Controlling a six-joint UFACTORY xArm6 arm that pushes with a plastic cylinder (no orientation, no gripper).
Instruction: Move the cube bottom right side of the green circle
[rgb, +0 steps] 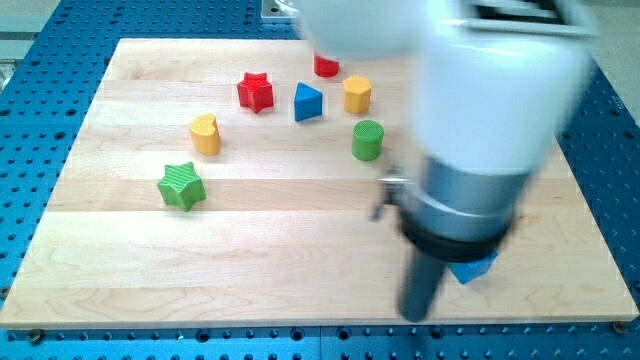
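The blue cube (473, 268) lies near the view's bottom right, mostly hidden behind my arm; only its lower part shows. The green circle (367, 140), a short upright cylinder, stands up and to the left of the cube, well apart from it. My tip (418, 317) is at the end of the blurred dark rod, just left of and slightly below the blue cube. I cannot tell whether it touches the cube.
A red star (255, 91), blue triangle (308, 102) and yellow hexagon (357, 94) sit near the view's top. A red block (326, 66) is partly hidden by the arm. A yellow block (205, 133) and green star (181, 186) lie at left. The wooden board (250, 280) rests on a blue perforated table.
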